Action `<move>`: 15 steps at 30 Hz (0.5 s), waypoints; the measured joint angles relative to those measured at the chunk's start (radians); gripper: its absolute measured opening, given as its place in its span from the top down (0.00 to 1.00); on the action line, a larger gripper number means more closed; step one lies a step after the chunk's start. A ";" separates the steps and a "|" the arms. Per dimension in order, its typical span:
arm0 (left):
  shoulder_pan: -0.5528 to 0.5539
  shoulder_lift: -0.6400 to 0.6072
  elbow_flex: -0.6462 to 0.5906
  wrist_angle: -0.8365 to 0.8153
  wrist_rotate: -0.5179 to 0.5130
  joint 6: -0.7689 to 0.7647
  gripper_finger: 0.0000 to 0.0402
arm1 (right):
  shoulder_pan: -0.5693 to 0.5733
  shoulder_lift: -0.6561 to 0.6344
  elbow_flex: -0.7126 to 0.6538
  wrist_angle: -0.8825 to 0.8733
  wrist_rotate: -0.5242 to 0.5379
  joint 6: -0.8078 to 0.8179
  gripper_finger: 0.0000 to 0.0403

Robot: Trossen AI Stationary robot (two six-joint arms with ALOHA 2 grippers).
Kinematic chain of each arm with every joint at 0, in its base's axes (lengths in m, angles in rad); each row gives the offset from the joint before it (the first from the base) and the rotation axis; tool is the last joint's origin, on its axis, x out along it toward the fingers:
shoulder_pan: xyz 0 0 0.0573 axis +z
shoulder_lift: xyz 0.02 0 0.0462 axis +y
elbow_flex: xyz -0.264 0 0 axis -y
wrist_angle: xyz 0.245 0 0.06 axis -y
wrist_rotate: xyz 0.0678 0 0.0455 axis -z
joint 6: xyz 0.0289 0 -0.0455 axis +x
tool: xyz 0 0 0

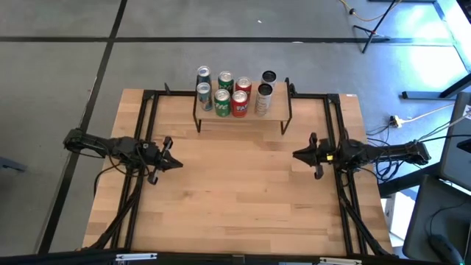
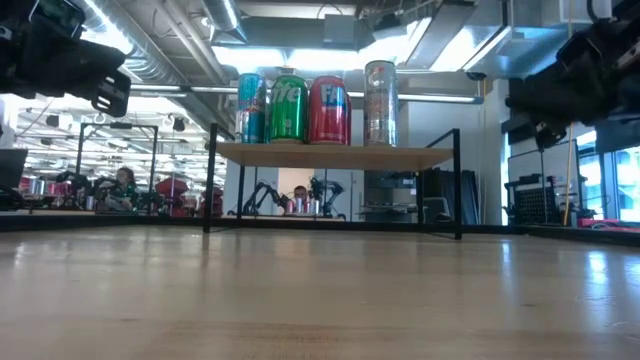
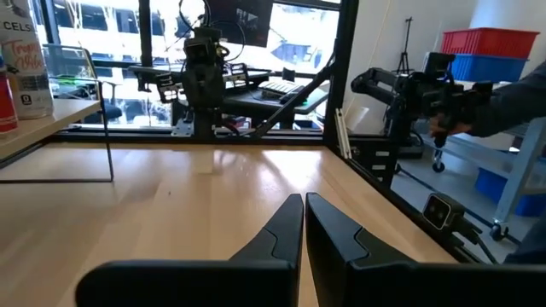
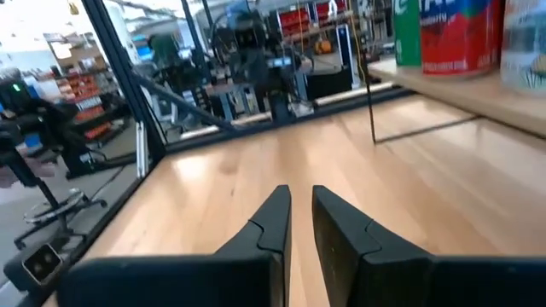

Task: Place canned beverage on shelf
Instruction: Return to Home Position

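Left gripper [image 1: 175, 163] hangs over the left side of the table [image 1: 235, 206] in the high view, pointing inward. The right gripper [image 1: 297, 155] faces it from the right side. Both are empty, and bare wood lies between them. The shelf [image 1: 280, 112] stands at the far edge of the table, beyond both grippers and between them. It carries eight cans in four pairs: blue cans [image 1: 204, 87], green cans [image 1: 223, 92], red cans [image 1: 241, 96] and white cans [image 1: 265, 90].

From the low view, the shelf [image 2: 335, 155] rises on thin black legs across the middle, with a blue can [image 2: 250, 108], green can [image 2: 288, 108], red can [image 2: 329, 110] and white can [image 2: 380, 103] upright in a row on top. The left arm [image 2: 60, 50] shows as a dark shape high at one upper corner and the right arm [image 2: 575, 85] at the other, both well clear of the cans.

Through the left wrist view, the left gripper [image 3: 304, 196] has its fingers pressed almost together, with only a sliver between them. The shelf [image 3: 51, 119] sits off to one side with a white can [image 3: 24, 64] on it, well apart from the fingertips.

Through the right wrist view, the right gripper [image 4: 300, 189] shows a narrow gap with table wood visible through it. The shelf [image 4: 478, 98] lies off to the side, bearing a green can [image 4: 408, 30] and a red can [image 4: 461, 34], also well apart from the fingers.
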 joint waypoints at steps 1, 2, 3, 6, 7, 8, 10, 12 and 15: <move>0.000 0.000 0.000 0.000 0.000 0.000 0.98 | 0.000 0.000 0.000 -0.015 -0.007 -0.003 0.90; 0.000 0.000 0.000 0.000 0.000 0.000 0.98 | 0.000 0.000 0.000 -0.031 -0.017 -0.002 0.90; 0.000 0.000 0.000 0.000 0.000 0.000 0.98 | 0.000 0.000 0.000 -0.047 -0.018 0.004 0.90; 0.000 0.000 0.000 0.000 -0.001 0.000 0.98 | 0.000 0.007 0.000 -0.062 -0.024 0.063 0.90; 0.000 0.000 0.000 0.000 -0.001 0.000 0.98 | 0.000 0.014 0.000 -0.063 -0.024 0.069 0.90; 0.000 0.000 0.000 0.000 -0.001 0.000 0.98 | 0.000 0.018 0.000 -0.064 -0.024 0.070 0.90; 0.000 0.000 0.000 0.000 -0.001 0.000 0.98 | -0.001 0.018 0.000 -0.064 -0.024 0.071 0.90; 0.000 0.000 0.000 0.000 -0.001 0.000 0.98 | -0.001 0.017 0.001 -0.064 -0.023 0.071 0.90; 0.000 0.000 0.000 0.000 -0.001 0.000 0.98 | -0.001 0.017 0.001 -0.065 -0.022 0.072 0.90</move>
